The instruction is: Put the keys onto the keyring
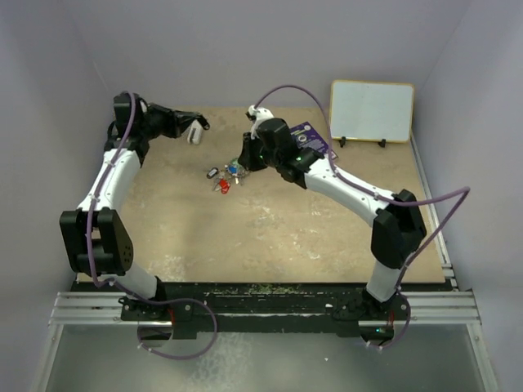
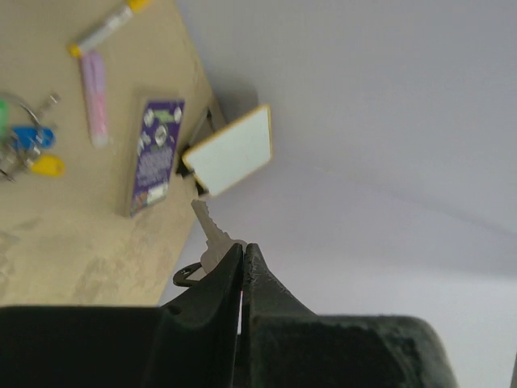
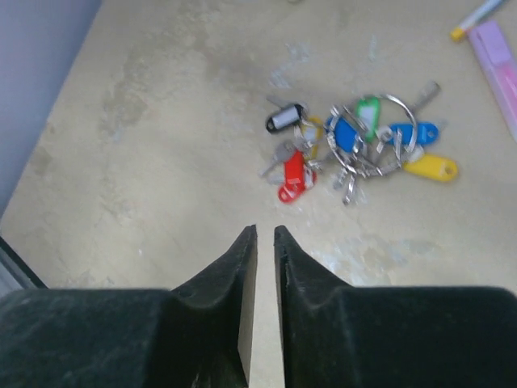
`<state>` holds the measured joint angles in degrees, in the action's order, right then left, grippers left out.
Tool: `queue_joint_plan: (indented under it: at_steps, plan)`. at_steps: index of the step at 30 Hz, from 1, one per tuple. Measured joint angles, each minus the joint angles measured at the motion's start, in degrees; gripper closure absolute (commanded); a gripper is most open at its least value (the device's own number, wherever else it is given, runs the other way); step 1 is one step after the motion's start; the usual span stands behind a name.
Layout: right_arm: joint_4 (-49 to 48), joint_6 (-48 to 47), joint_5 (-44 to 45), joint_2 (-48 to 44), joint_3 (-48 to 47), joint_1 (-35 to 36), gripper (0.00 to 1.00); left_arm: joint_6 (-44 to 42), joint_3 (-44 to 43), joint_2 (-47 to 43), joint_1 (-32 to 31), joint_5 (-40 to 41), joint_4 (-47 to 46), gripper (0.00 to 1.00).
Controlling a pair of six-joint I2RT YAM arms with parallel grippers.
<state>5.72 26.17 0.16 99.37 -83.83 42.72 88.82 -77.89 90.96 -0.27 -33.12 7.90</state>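
Light, slippery key [image 2: 213,241] is pinched in left hand [image 2: 244,250]; right hand [image 3: 265,236] nearly closed, empty; keys [image 3: 344,134] at twelve o'clock judged best gripped by tags [image 3: 430,167].

Tan table [image 1: 270,237] with keys [image 3: 355,149], keyring [image 3: 414,121], purple card [image 2: 156,153], pink bar [image 2: 94,97], marker [image 2: 105,28]
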Motion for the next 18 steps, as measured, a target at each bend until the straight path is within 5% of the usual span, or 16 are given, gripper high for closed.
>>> queue_joint_plan:
  at_steps: [8,11,18]
  plan:
    - [6.16,-6.14,-0.35,20.11,-22.84,-0.26,0.70,-5.64,3.58,-0.02,8.26,5.40,0.31,0.96]
    - [12.70,-8.70,-0.35,30.62,-34.01,-1.11,0.56,-7.65,5.31,-0.07,7.85,5.25,0.68,0.96]
    - [20.02,-12.52,-1.20,41.09,-40.22,-4.66,0.54,-10.73,7.41,-0.15,9.42,5.33,0.81,0.96]
